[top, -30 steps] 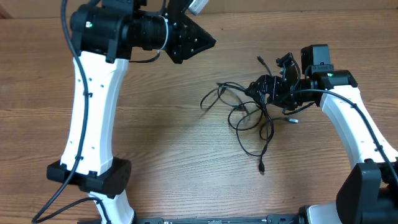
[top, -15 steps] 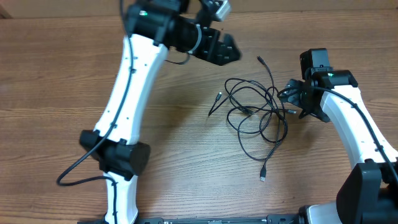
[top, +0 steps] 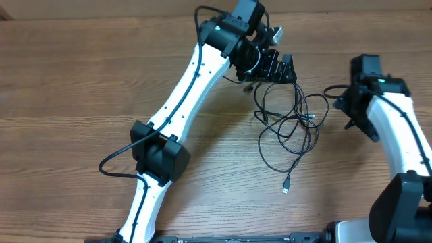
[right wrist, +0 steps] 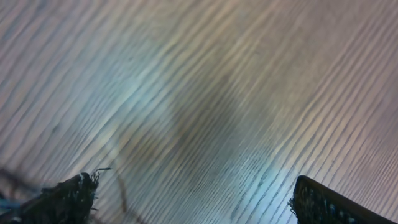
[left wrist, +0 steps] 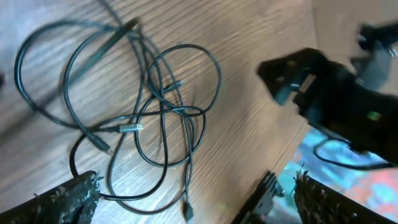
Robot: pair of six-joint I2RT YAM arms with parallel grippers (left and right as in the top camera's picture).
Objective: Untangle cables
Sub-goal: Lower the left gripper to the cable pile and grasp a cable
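The cables lie as one loose black tangle on the wooden table, right of centre, and one plug end trails toward the front. My left gripper hovers at the tangle's far edge, open. In the left wrist view the cables spread out ahead of the left gripper, with nothing between its fingers. My right gripper stands open to the right of the tangle, apart from it. The right wrist view is blurred and shows only bare wood between the open right gripper fingers.
The left arm stretches diagonally from its base at the front left across the table's middle. The right arm runs along the right edge. The table's back edge lies just behind the left gripper.
The left arm swung right along the back of the table to the cables. The right gripper drew back to the right, out of the tangle. The cables drew into a slightly narrower tangle.
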